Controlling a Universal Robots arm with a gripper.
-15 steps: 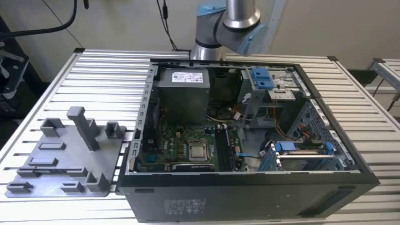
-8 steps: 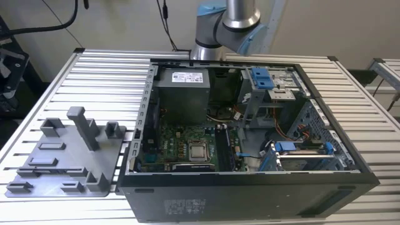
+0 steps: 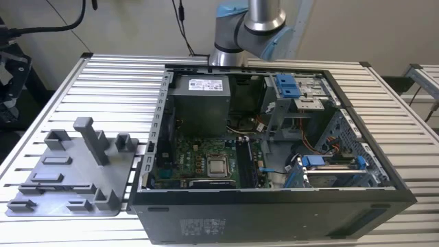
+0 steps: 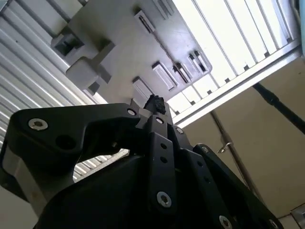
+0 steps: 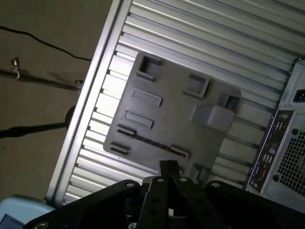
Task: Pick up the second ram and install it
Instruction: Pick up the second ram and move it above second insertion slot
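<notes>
The work is at its start. The ram (image 5: 150,142) looks to be the thin dark strip standing on edge in a slot of the grey tray (image 3: 69,170), not yet lifted. In the exterior view the strip (image 3: 58,186) is near the tray's 6 o'clock edge.

In both wrist views the gripper (image 5: 169,167) hangs above the tray, apart from it, with its jaws drawn together on nothing. Picking up and seating the ram are both left to do.

The open case (image 3: 274,216) lies at 3 o'clock from the tray, with its motherboard (image 3: 205,159) exposed. I cannot tell what its memory slots hold.

Both rest on a slatted aluminium table (image 3: 103,77). The arm (image 3: 250,25) rises at 12 o'clock. Black cables hang on the pale wall behind it, and the wrist views show a tan floor below the table edge.
</notes>
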